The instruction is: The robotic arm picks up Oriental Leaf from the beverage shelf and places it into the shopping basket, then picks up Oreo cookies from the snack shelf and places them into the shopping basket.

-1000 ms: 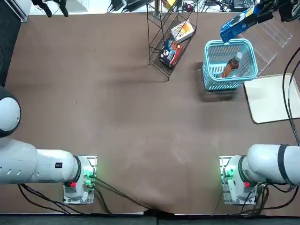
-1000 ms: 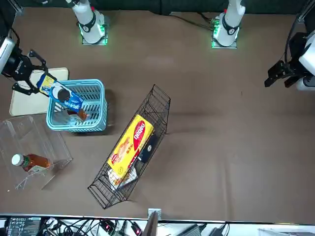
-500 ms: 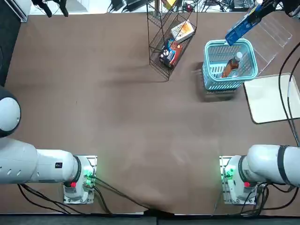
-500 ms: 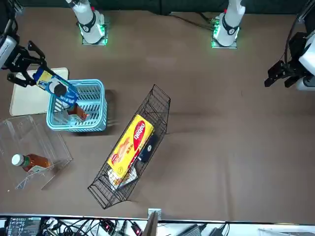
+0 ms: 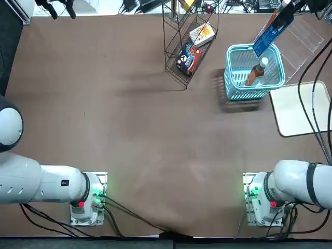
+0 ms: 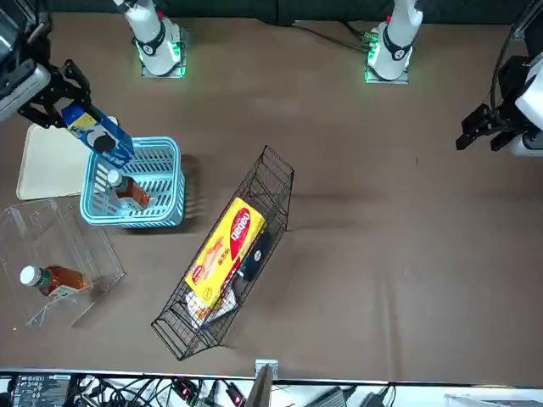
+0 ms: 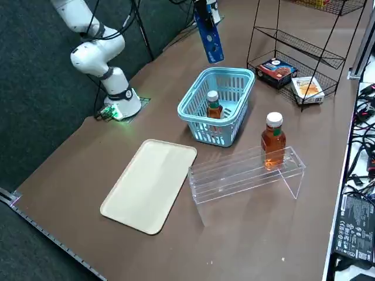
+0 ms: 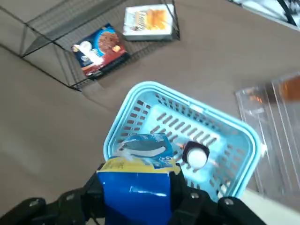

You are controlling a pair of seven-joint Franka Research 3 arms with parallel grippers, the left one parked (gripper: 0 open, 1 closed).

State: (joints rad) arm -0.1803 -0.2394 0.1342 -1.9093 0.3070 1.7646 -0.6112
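My right gripper (image 6: 66, 105) is shut on a blue Oreo pack (image 5: 271, 30), which hangs nearly upright in the air over the far rim of the light-blue shopping basket (image 5: 230, 83). The wrist view shows the Oreo pack (image 8: 139, 183) between my fingers with the basket (image 8: 123, 125) straight below. An Oriental Leaf bottle (image 5: 255, 72) with brown tea and a white cap lies inside the basket (image 7: 202, 127). From the side, the Oreo pack (image 7: 208, 34) is well above the basket's rim.
A clear plastic shelf (image 7: 246, 174) holds another tea bottle (image 7: 273, 139) beside the basket. A black wire snack shelf (image 5: 188, 44) with several snack boxes stands to the basket's left. A beige tray (image 5: 301, 108) lies near the basket, on the robot's side.
The gripper has carried the Oreo pack up and closer over the basket, and the pack has swung from slanting to nearly upright. The bottle in the basket has not moved.
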